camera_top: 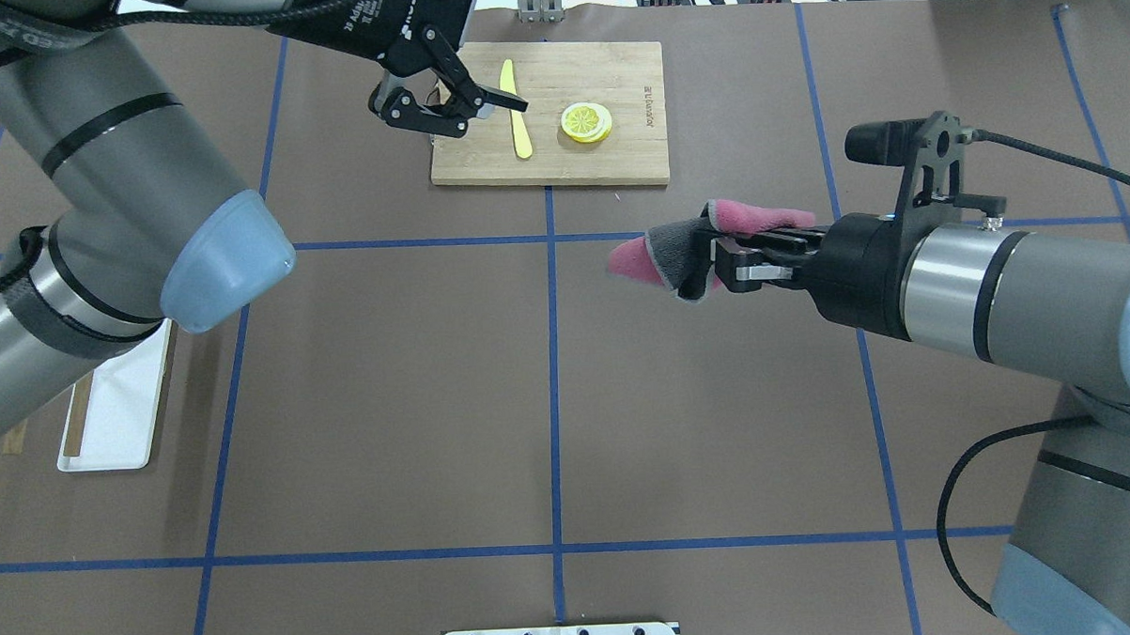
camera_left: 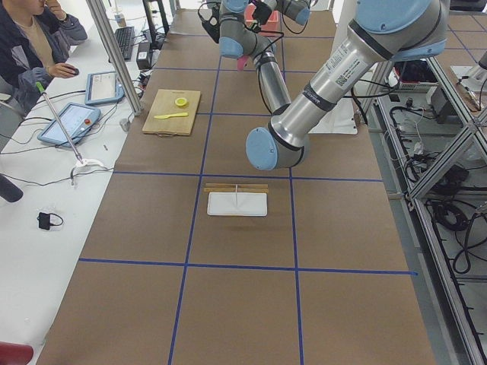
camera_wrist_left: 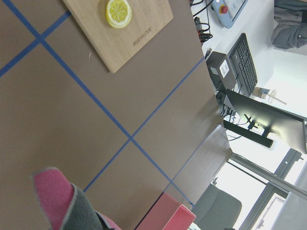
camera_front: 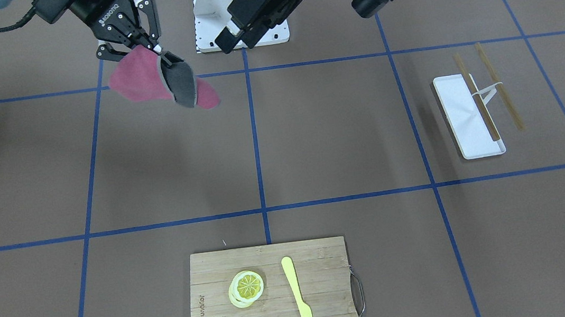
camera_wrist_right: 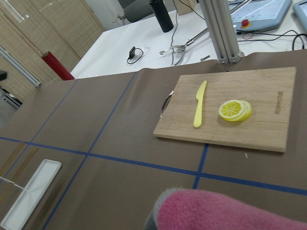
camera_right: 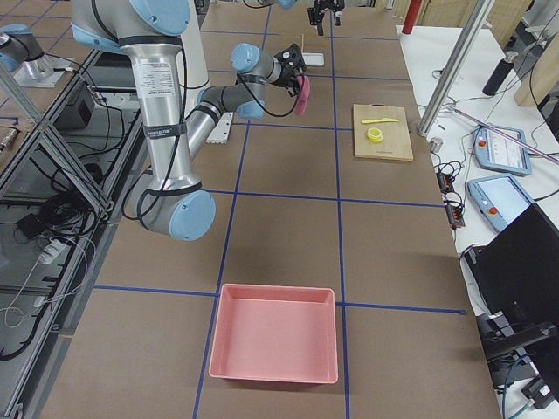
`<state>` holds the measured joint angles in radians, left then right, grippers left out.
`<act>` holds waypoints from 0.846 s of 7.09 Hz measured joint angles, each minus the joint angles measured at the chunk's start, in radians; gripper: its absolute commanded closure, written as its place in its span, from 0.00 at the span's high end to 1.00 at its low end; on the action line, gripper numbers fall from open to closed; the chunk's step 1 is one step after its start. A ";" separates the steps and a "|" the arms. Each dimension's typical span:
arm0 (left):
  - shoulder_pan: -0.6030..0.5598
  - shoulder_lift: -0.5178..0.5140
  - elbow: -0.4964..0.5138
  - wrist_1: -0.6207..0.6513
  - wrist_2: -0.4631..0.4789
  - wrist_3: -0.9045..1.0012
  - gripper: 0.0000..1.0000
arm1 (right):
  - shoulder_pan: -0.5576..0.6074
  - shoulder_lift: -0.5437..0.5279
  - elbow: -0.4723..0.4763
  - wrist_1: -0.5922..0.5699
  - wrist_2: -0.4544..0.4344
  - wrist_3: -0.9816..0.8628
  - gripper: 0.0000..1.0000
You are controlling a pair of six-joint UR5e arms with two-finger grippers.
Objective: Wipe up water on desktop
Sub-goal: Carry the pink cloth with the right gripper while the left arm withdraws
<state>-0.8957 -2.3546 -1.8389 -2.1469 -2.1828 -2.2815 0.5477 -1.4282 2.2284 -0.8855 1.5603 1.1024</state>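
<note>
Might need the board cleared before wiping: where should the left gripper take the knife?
By the handle, the narrow straight half of the knife nearer the robot, coming from straight above with the jaws across its width. It lies flat on the board, lengthwise toward the robot, and its far half widens into the blade.

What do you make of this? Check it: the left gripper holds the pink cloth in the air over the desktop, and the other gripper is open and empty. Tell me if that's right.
Not right. The right gripper holds the pink cloth in the air over the desktop, as the overhead exterior view shows. The other gripper, the left gripper, is open and empty.
</note>
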 measured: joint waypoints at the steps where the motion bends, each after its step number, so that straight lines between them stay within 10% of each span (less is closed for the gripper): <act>1: -0.050 0.037 -0.001 0.002 -0.039 0.088 0.98 | 0.014 -0.065 0.008 -0.001 -0.001 -0.002 0.00; 4: -0.210 0.196 0.000 0.008 -0.156 0.443 0.98 | 0.023 -0.248 -0.010 -0.010 0.002 -0.009 0.00; 6: -0.280 0.273 0.001 0.009 -0.170 0.585 0.98 | -0.020 -0.188 -0.125 -0.040 0.007 -0.001 0.00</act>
<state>-1.1761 -2.0819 -1.8379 -2.1380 -2.3526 -1.6966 0.5279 -1.6157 2.1034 -0.9259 1.5677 1.1015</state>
